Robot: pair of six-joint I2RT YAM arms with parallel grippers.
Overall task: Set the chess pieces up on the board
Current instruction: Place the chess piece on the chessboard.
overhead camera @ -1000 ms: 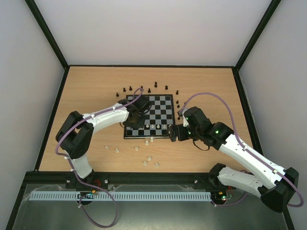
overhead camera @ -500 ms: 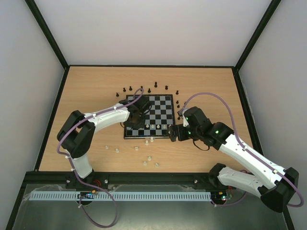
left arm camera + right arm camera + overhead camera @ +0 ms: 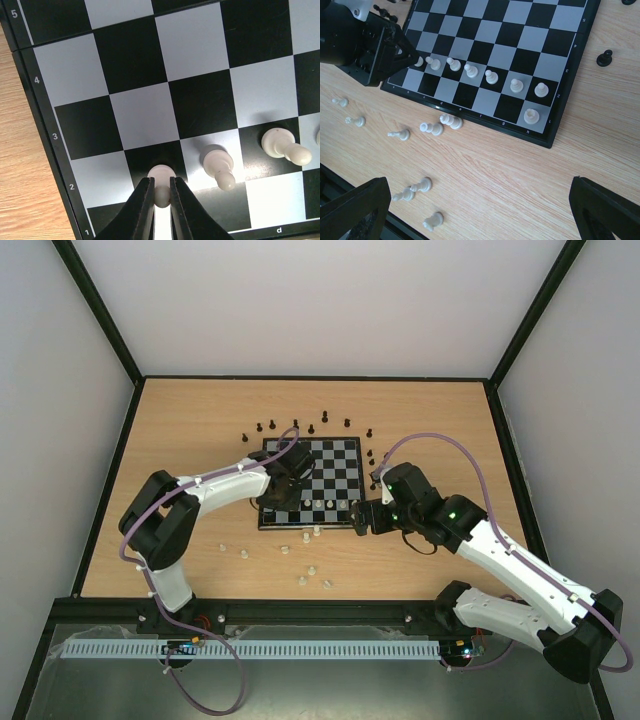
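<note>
Cream-white pawn [image 3: 161, 173] pinched in the left gripper [image 3: 161, 187], standing on the board [image 3: 145, 120]

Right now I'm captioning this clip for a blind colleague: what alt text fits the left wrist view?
The left gripper pinches a white pawn standing on a black square in row 2 of the board. Two more white pawns stand to its right in that row, and wooden tabletop shows at the left.
</note>
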